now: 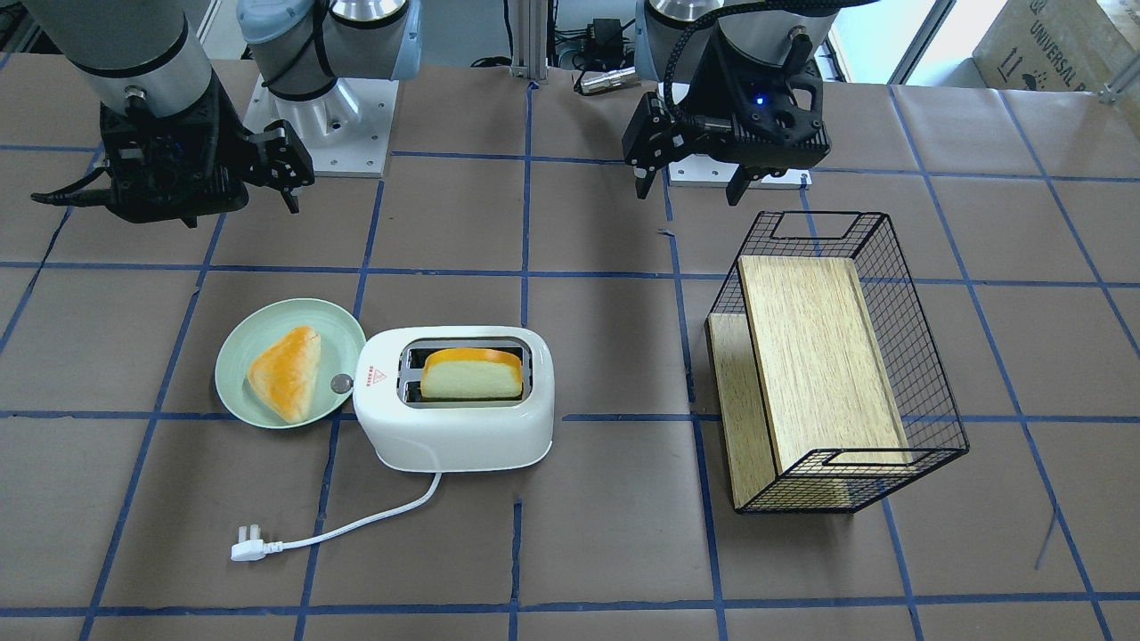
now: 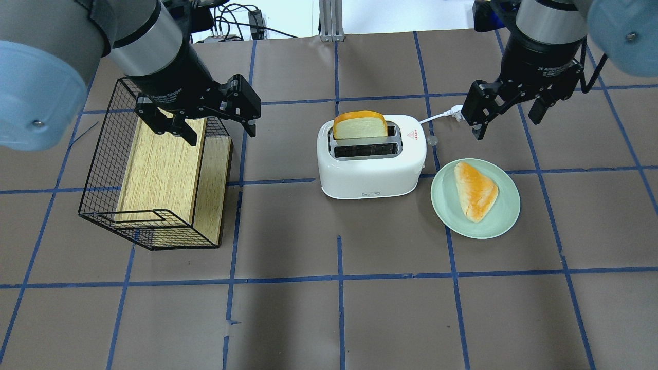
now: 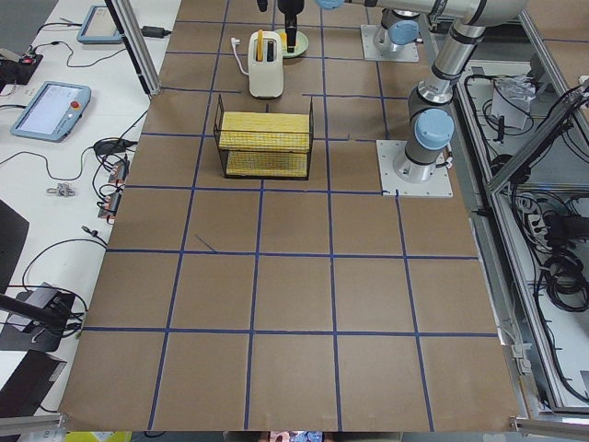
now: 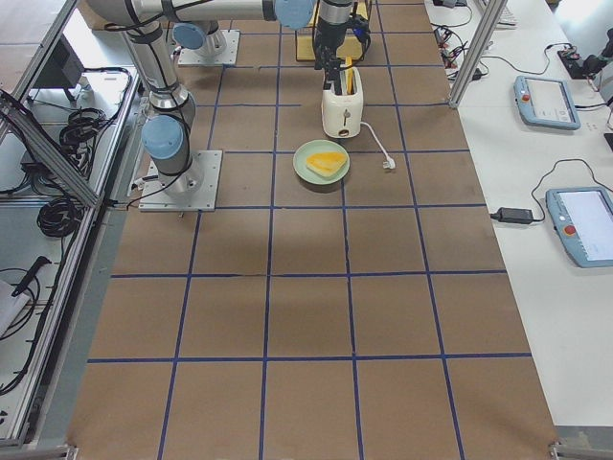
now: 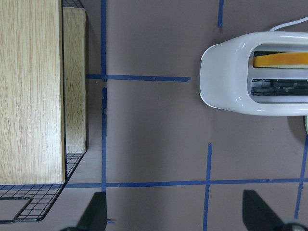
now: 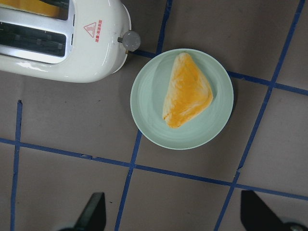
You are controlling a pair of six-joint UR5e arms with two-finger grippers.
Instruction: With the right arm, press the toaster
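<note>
The white toaster (image 1: pixel 454 427) stands mid-table with a bread slice (image 1: pixel 470 374) upright in one slot. It also shows in the overhead view (image 2: pixel 371 164). Its round silver knob (image 1: pixel 341 385) sticks out of the end facing the plate, below a red triangle sticker (image 6: pixel 91 29). My right gripper (image 2: pixel 506 127) is open and empty. It hangs above the table, off the toaster's knob end and on the robot's side of the plate. It touches nothing. My left gripper (image 2: pixel 223 136) is open and empty above the table between the basket and the toaster.
A green plate (image 2: pixel 452 205) with a triangular bun (image 2: pixel 476 190) lies beside the knob. The white cord ends in a plug (image 1: pixel 249 545) on the table. A black wire basket (image 1: pixel 926 392) holding a wooden board lies on its side under the left arm.
</note>
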